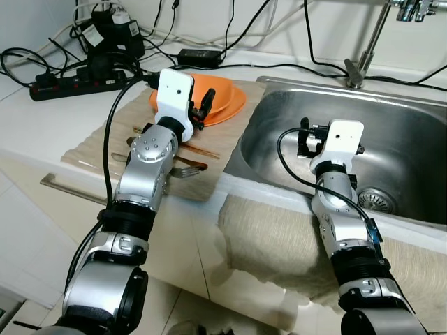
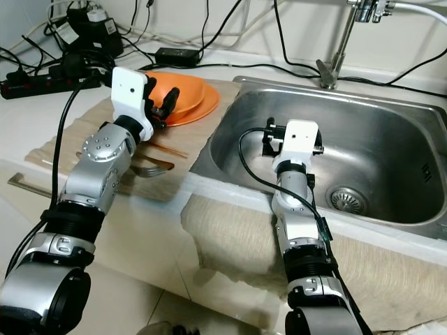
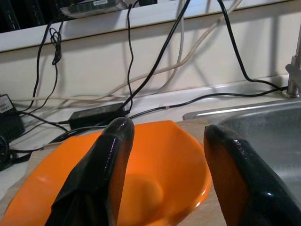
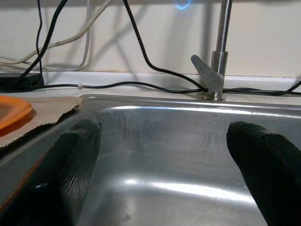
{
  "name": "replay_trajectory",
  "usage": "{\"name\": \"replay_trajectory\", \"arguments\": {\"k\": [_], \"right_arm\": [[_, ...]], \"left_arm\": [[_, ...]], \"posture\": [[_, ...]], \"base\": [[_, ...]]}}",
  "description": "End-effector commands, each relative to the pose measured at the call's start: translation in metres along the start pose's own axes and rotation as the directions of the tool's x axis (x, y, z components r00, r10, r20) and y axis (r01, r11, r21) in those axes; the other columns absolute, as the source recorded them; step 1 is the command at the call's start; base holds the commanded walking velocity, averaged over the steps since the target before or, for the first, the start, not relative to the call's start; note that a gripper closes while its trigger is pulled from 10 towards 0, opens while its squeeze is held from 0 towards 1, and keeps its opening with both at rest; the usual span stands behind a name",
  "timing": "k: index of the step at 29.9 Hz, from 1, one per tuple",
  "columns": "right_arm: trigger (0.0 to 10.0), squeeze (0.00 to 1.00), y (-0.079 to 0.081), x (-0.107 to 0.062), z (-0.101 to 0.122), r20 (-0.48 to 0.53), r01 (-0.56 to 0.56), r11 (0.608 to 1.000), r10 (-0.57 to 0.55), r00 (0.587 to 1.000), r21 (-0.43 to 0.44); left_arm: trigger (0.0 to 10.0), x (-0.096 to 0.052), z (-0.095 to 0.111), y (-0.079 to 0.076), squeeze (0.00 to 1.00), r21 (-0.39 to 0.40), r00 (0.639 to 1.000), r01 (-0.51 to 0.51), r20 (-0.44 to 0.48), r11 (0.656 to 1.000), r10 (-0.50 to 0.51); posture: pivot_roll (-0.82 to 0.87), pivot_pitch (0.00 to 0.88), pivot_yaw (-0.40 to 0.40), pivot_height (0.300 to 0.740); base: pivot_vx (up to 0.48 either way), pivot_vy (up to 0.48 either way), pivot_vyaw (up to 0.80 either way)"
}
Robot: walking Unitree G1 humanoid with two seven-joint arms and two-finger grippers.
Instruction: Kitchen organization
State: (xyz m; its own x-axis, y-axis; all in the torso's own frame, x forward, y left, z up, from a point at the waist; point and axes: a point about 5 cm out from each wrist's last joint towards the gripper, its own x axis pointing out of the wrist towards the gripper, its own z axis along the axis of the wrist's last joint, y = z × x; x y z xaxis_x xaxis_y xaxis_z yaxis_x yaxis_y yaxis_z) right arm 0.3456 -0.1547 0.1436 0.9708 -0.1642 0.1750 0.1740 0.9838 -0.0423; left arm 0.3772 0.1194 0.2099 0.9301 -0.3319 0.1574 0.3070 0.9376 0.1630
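Left gripper, fingers apart, lines up on the orange plate beside the sink, likely to grasp it; right gripper moves spread inside the sink.

A mat lay on the tabletop, just left of the sink. A plate sat on the far end of the mat, close to the sink's edge. A fork lay on the mat nearer the front, with some other thin pieces I could not make out beside it. A power strip and a tangle of cables lay behind the mat, by the wall. The tap stood behind the sink. The drain was in the bottom of the sink. A towel hung down over the front edge, below the sink.

The left gripper was over the plate, jaws apart. The right gripper was inside the sink, jaws apart.
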Motion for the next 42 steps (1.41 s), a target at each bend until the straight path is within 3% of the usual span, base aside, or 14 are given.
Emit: {"name": "replay_trajectory", "arguments": {"k": [1, 5, 9, 11, 16, 20, 22, 24, 29, 30, 31, 32, 34, 42], "right_arm": [[10.0, 0.0, 0.0, -0.002, 0.0, 0.01, 0.002, 1.0, -0.002, 1.0, -0.015], [10.0, 0.0, 0.003, -0.001, 0.002, 0.015, -0.02, 0.998, 0.021, 1.0, -0.053], [10.0, 0.0, 0.004, -0.001, 0.003, 0.021, -0.03, 0.998, 0.031, 0.999, -0.049], [10.0, 0.0, 0.004, -0.001, 0.006, 0.034, -0.041, 0.998, 0.043, 0.999, -0.052], [10.0, 0.0, 0.007, -0.002, 0.007, 0.043, -0.081, 0.996, 0.083, 0.996, -0.033], [10.0, 0.0, 0.014, -0.001, 0.015, 0.065, -0.144, 0.99, 0.144, 0.987, -0.01], [10.0, 0.0, 0.021, 0.002, 0.029, 0.083, -0.241, 0.969, 0.235, 0.968, 0.06], [10.0, 0.0, 0.021, 0.005, 0.046, 0.113, -0.34, 0.937, 0.331, 0.937, 0.076], [10.0, 0.0, 0.006, 0.012, 0.067, 0.141, -0.403, 0.911, 0.39, 0.91, 0.083], [10.0, 0.0, 0.006, 0.012, 0.067, 0.141, -0.403, 0.911, 0.39, 0.91, 0.083], [10.0, 0.0, 0.007, 0.011, 0.069, 0.127, -0.46, 0.879, 0.445, 0.886, 0.123], [10.0, 0.0, 0.007, 0.011, 0.069, 0.127, -0.46, 0.879, 0.445, 0.886, 0.123], [10.0, 0.0, 0.009, 0.008, 0.067, 0.103, -0.514, 0.84, 0.503, 0.858, 0.177], [10.0, 0.0, 0.019, -0.002, 0.05, 0.037, -0.524, 0.814, 0.533, 0.845, 0.248]], "left_arm": [[10.0, 0.0, 0.003, -0.002, 0.0, 0.014, 1.0, 0.008, 0.012, 1.0, -0.009], [10.0, 0.001, 0.0, 0.004, 0.0, 0.031, 0.999, -0.045, -0.022, 0.998, 0.046], [10.0, 0.001, 0.006, 0.009, 0.0, 0.044, 1.0, -0.026, -0.012, 0.999, 0.027], [10.0, 0.0, 0.039, 0.036, 0.0, 0.069, 0.999, 0.009, 0.043, 0.998, -0.012], [10.0, -0.008, 0.055, 0.058, 0.0, 0.083, 0.999, 0.03, 0.021, 0.996, -0.032], [10.0, -0.011, 0.051, 0.053, 0.0, 0.083, 0.998, 0.057, 0.003, 0.995, -0.058], [10.0, -0.015, 0.051, 0.05, 0.0, 0.081, 0.996, 0.088, -0.007, 0.993, -0.088], [10.0, -0.021, 0.053, 0.049, 0.0, 0.093, 0.99, 0.137, -0.025, 0.986, -0.136], [10.0, -0.036, 0.055, 0.06, 0.0, 0.14, 0.973, 0.219, -0.106, 0.966, -0.205], [10.0, -0.036, 0.055, 0.06, 0.0, 0.14, 0.973, 0.219, -0.106, 0.966, -0.205], [10.0, -0.041, 0.056, 0.069, 0.0, 0.157, 0.97, 0.223, -0.138, 0.962, -0.202], [10.0, -0.041, 0.056, 0.069, 0.0, 0.157, 0.97, 0.223, -0.138, 0.962, -0.202], [10.0, -0.046, 0.059, 0.08, 0.0, 0.181, 0.965, 0.23, -0.17, 0.956, -0.2], [10.0, -0.064, 0.057, 0.09, 0.0, 0.188, 0.926, 0.317, -0.272, 0.929, -0.261]], "posture": [[0.03, 0.0, 0.063, 0.74], [0.03, 0.0, 0.059, 0.74], [0.03, 0.0, 0.055, 0.74], [0.04, 0.0, 0.049, 0.74], [0.05, 0.0, 0.048, 0.74], [0.06, 0.0, 0.044, 0.74], [0.07, 0.0, 0.041, 0.74], [0.07, 0.0, 0.038, 0.74], [0.07, 0.0, 0.042, 0.74], [0.07, 0.0, 0.042, 0.74], [0.08, 0.0, 0.044, 0.74], [0.08, 0.0, 0.044, 0.74], [0.08, 0.0, 0.044, 0.74], [0.09, 0.0, 0.049, 0.74]], "base": [[0.0, 0.0, 0.0], [0.0, 0.0, 0.0], [0.0, 0.0, 0.0], [0.0, 0.0, 0.0], [0.0, 0.0, 0.0], [0.0, 0.0, 0.0], [0.0, 0.0, 0.0], [0.0, 0.0, 0.0], [0.0, 0.0, 0.0], [0.0, 0.0, 0.0], [0.0, 0.0, 0.0], [0.0, 0.0, 0.0], [0.0, 0.0, 0.0], [0.0, 0.0, 0.0]]}}
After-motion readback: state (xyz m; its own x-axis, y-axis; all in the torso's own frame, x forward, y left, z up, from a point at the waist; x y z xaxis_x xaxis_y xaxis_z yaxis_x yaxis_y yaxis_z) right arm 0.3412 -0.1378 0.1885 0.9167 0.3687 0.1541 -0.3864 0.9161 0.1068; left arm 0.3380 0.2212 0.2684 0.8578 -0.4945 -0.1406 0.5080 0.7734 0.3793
